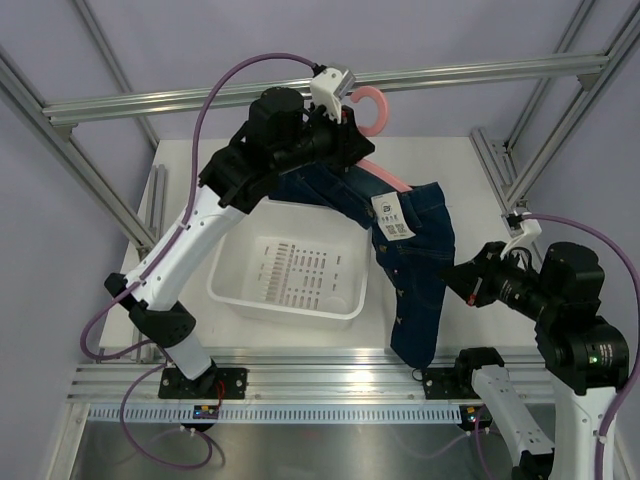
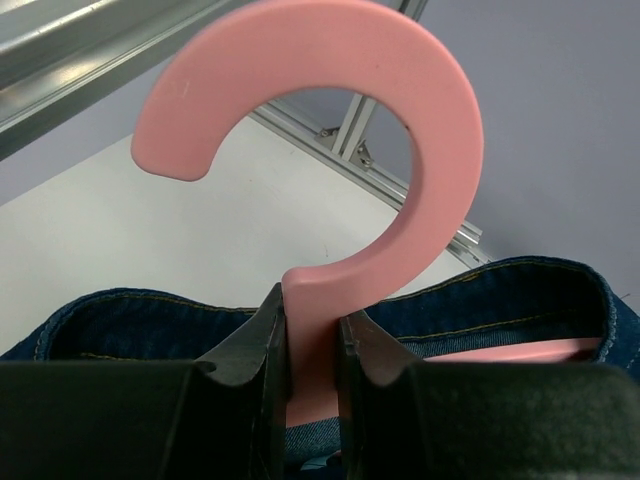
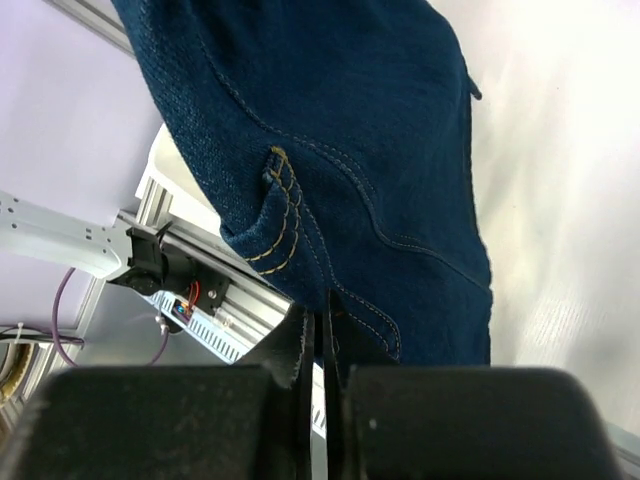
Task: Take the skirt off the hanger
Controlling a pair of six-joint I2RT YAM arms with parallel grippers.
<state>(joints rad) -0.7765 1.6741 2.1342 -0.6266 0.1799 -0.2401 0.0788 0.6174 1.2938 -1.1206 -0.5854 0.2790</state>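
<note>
The pink hanger (image 1: pixel 376 104) hangs in the air above the back of the table, with the navy denim skirt (image 1: pixel 420 290) draped from it and a white tag (image 1: pixel 392 215) on the front. My left gripper (image 1: pixel 345 125) is shut on the hanger's neck just below the hook (image 2: pixel 440 150), and the skirt's waistband (image 2: pixel 130 320) lies right under the jaws. My right gripper (image 1: pixel 452 272) is at the skirt's right edge. In the right wrist view its jaws (image 3: pixel 322 310) are pinched on the lower edge of the denim (image 3: pixel 350 120).
A white slotted bin (image 1: pixel 300 306) stands on the table under and left of the skirt. An aluminium crossbar (image 1: pixel 200 97) runs just behind the hanger hook. Frame rails (image 1: pixel 300 375) line the near table edge below the skirt's hem.
</note>
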